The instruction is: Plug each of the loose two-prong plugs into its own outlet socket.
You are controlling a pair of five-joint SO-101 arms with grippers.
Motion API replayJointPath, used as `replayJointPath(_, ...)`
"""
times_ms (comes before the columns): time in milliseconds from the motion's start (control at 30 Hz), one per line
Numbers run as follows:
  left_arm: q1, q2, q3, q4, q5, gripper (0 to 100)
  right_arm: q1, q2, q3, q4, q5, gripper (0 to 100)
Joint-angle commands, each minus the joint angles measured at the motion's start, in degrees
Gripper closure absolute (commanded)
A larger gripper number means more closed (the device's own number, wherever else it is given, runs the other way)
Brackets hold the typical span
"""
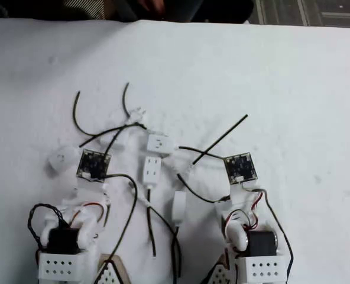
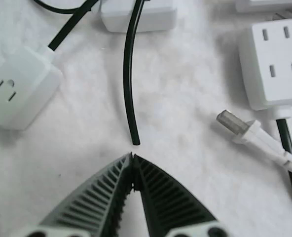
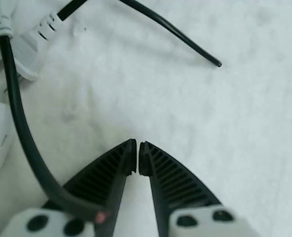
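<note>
**Left gripper**: jaws pressed together, tips touching, nothing between them. It sits at bottom centre of the left wrist view, over the white table. The cut end of a black cable lies just beyond the tips. A loose two-prong plug lies at right centre, prongs free, just beside the four-slot outlet in the upper right. A square outlet lies at the left edge.

**Right gripper**: jaws brought together with only a hairline gap, holding nothing. A second plug lies loose in the upper left of the right wrist view.
</note>
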Motion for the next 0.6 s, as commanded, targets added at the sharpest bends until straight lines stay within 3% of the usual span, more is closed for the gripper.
replayJointPath(0, 0.4, -0.1, -0.2, 0.2, -0.2, 98, 0.3, -0.5, 0.6, -0.6, -0.4, 97.4)
replayJointPath(567, 0.4, -0.1, -0.9, 0.4, -0.5, 98, -5.0, -0.5, 0.6, -0.6, -0.4, 97.2)
